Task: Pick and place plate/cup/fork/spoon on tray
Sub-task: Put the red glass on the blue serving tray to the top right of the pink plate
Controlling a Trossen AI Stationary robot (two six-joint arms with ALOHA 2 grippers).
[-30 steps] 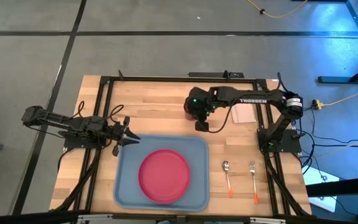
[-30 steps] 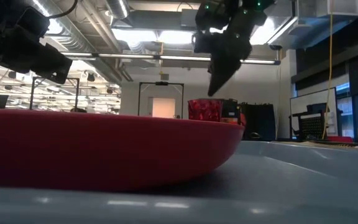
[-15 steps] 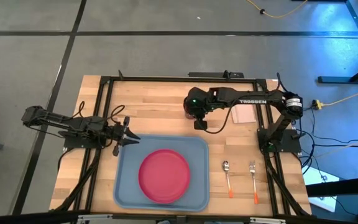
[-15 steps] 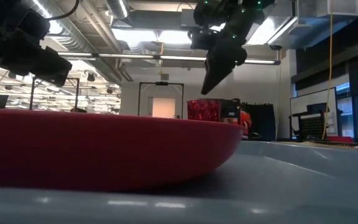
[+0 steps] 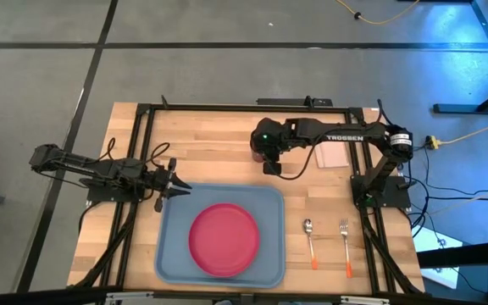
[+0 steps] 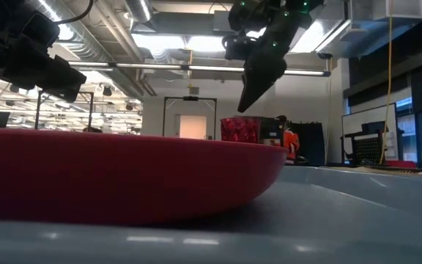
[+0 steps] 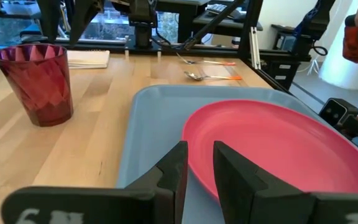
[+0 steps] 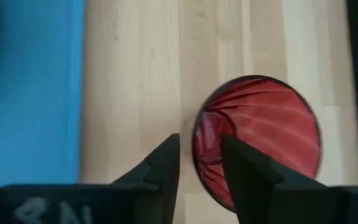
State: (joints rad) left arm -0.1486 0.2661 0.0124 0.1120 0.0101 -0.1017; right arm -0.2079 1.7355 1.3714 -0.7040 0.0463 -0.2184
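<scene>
The pink-red plate (image 5: 224, 238) lies flat in the light blue tray (image 5: 172, 246). The dark red cup (image 8: 260, 140) stands upright on the wooden table beyond the tray's far edge; it also shows in the left wrist view (image 7: 36, 84). My right gripper (image 8: 199, 155) is open and hovers above the cup, pointing down, with the cup's near rim under the gap between its fingers; it touches nothing. My left gripper (image 7: 199, 163) is open and empty, well above the tray's far left corner, beside the plate. The spoon (image 5: 309, 240) and fork (image 5: 344, 241) lie on the table right of the tray.
A small pale sheet (image 5: 330, 155) lies on the table right of the cup, under my right arm. Black frame rails run along the table's left, right and far edges. Bare wood lies between the tray's far edge and the cup.
My right gripper has gone a little toward the table's far edge, closing in over the cup while staying above it. The cup, plate and tray have kept still.
</scene>
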